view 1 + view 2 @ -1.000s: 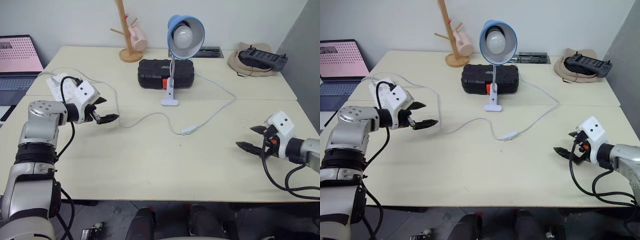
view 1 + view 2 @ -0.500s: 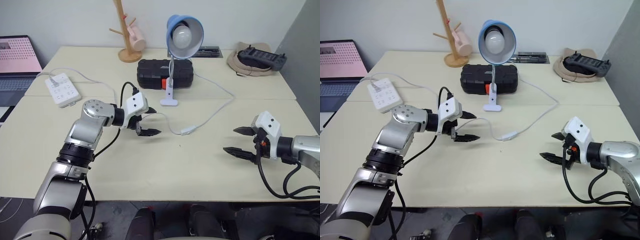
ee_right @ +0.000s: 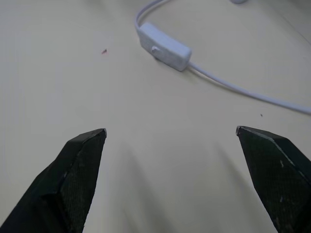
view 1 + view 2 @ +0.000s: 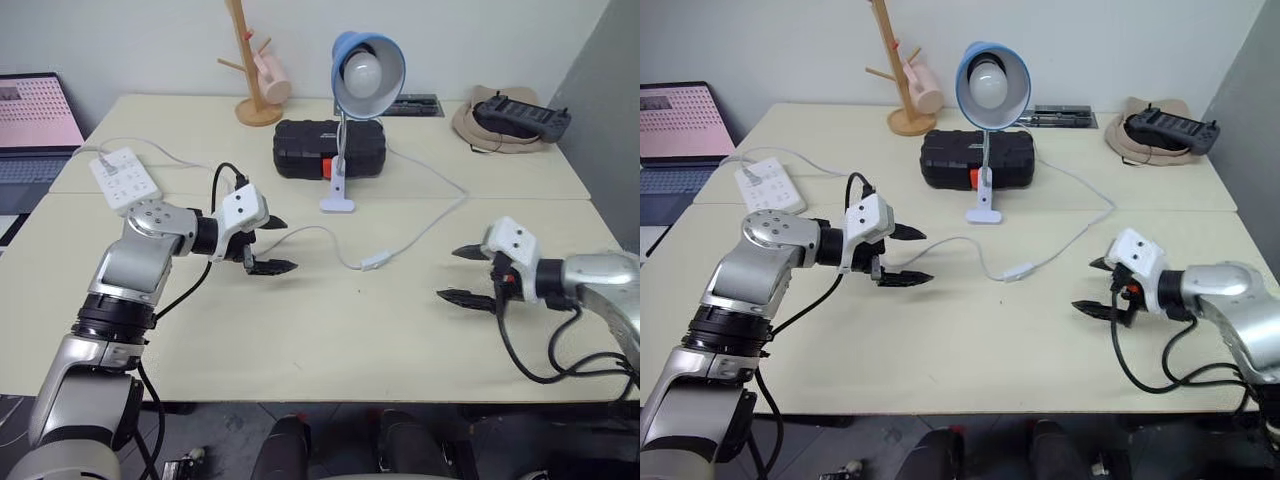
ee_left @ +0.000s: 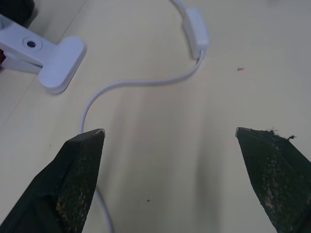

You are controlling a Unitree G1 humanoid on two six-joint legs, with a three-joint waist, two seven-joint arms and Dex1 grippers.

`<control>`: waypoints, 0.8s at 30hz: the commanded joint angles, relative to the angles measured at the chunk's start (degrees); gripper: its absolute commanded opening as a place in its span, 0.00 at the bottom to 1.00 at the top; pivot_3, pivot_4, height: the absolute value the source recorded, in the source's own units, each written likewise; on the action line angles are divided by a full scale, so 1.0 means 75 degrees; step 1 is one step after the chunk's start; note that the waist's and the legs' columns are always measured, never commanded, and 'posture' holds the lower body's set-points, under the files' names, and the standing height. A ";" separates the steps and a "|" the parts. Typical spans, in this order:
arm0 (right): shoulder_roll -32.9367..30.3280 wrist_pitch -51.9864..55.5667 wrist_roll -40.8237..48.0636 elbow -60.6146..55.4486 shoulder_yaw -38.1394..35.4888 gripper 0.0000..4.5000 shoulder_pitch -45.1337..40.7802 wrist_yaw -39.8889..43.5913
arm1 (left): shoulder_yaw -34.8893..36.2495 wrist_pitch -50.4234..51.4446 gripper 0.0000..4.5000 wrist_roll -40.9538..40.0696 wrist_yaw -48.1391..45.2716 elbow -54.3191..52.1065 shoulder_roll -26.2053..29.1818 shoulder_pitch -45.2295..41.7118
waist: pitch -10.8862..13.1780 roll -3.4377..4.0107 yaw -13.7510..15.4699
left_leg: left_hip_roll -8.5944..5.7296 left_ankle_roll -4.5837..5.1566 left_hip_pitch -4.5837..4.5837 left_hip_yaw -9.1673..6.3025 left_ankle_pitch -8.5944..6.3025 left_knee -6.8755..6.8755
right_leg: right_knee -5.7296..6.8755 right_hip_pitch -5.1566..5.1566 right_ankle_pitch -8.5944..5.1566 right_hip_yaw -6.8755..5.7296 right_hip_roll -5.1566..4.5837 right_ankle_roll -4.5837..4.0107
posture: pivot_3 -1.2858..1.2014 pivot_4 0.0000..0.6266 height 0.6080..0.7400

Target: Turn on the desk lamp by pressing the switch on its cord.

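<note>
Pale wooden tables (image 4: pixel 300 340) pushed together carry the scene, with the switch (image 4: pixel 376 262) lying flat near the middle as the landmark. Behind the switch, the desk lamp (image 4: pixel 352 110) stands on its white base, blue shade facing forward, in front of a black case (image 4: pixel 305 147). The cord (image 4: pixel 300 233) curves from the switch toward the left gripper (image 4: pixel 268 245), which hovers to the switch's left with its fingers spread wide and empty, apart from the switch. On the switch's other side, the right gripper (image 4: pixel 460 276) hangs just above the table, fingers likewise spread, empty and well apart from it. A white power strip (image 4: pixel 124 179) lies far left of the switch.
</note>
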 commanded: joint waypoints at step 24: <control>0.3631 -0.5753 -0.3269 0.9428 0.1849 0.92 -0.4895 0.2264 | 0.1085 0.1494 1.00 -0.1131 0.0907 -0.2574 0.1019 0.1753 | 0.0008 0.0014 -0.0033 | 0.0004 -0.0028 0.0000 0.0002 0.0016 -0.0002 | 0.0013 -0.0015 0.0009 0.0003 -0.0019 -0.0015 | 0.52 0.24 1.00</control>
